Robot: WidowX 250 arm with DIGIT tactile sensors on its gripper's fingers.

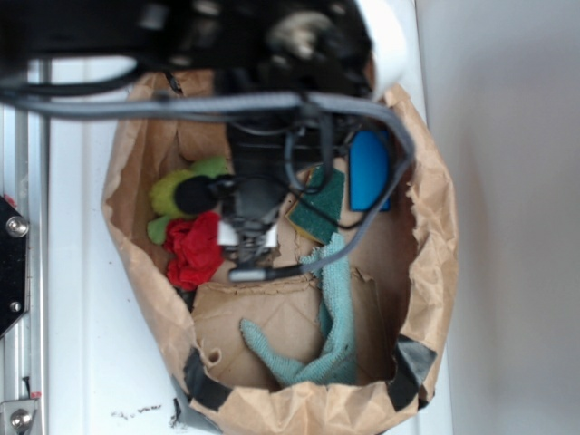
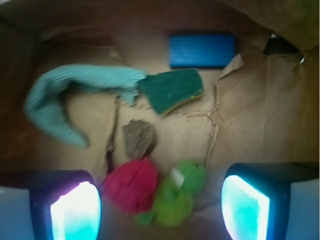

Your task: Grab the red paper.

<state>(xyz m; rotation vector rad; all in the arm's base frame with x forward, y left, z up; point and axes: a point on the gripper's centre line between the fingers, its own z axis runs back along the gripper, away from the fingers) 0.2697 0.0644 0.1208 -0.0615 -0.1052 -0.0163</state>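
Jaws spread wide and empty, our gripper (image 2: 160,205) hovers in approach; next we descend squarely over the red paper (image 2: 132,184), avoiding the green plush (image 2: 180,195).

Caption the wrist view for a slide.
Open claw above red paper and green plush toy inside a brown paper bag.

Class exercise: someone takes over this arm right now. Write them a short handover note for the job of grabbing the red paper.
Gripper: open, holding nothing, hanging inside the brown paper bag.
Red paper: on the bag floor between the two fingers, nearer the left one in the wrist view. It touches the green plush toy and lies just below the brown rock.
Done: the arm is above the target.
Left: shift toward the paper so the toy stays out, lower, close, lift.
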